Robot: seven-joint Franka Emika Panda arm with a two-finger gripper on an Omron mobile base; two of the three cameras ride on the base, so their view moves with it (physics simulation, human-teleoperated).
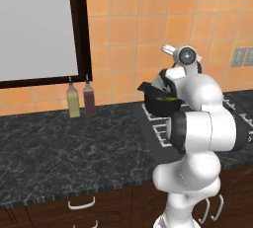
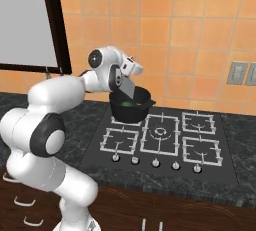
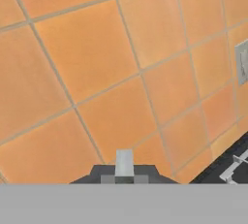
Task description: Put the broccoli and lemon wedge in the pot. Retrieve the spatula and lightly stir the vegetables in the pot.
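The pot [image 2: 130, 104] on the back-left burner holds green vegetables — loading looks done; the gripper [image 2: 131, 79] grips the spatula [image 2: 127, 85], blade dipping in — stirring remains.

Orange tiled wall [image 2: 190, 40] backs a dark marble counter [image 1: 64, 148] with a dark-framed window [image 1: 39, 24] and wooden cabinets [image 1: 74, 207] below.

2 bottles [image 1: 81, 99] by wall | stove [image 2: 165, 137] | outlet [image 2: 236, 72] | window [image 1: 37, 24]
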